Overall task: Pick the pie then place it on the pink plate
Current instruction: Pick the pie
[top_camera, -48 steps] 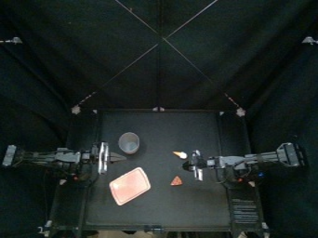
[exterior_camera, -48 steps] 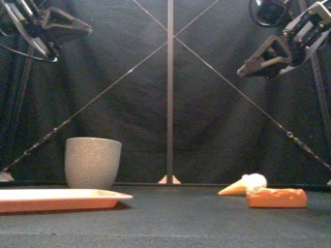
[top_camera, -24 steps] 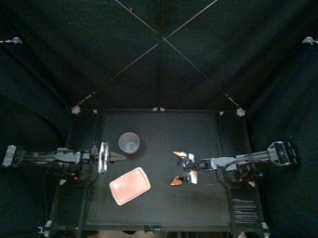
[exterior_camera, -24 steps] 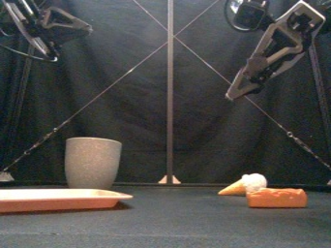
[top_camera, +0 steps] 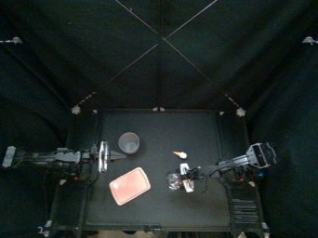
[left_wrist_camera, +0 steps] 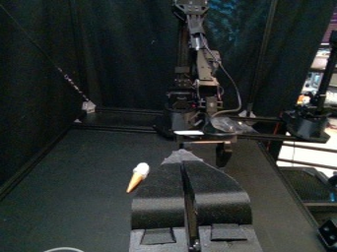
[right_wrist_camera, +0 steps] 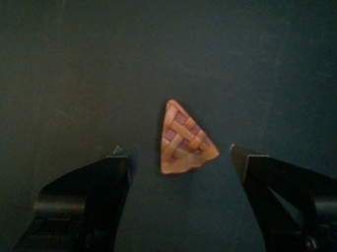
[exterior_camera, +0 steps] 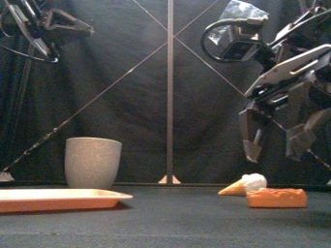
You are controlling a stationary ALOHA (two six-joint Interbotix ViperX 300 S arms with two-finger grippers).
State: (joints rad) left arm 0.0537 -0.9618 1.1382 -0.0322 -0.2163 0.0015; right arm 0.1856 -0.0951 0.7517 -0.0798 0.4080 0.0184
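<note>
Pie (exterior_camera: 277, 198) directly beneath right gripper (exterior_camera: 276, 155)

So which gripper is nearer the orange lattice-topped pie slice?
Right. The right gripper hangs open directly above the pie slice; the left gripper rests at the table's left side.

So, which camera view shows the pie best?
The right wrist view: the pie lies lattice top up, whole, between the right gripper's open jaws. The front view shows only its low orange side. In the top view the gripper mostly covers it; the left wrist view hides it.
</note>
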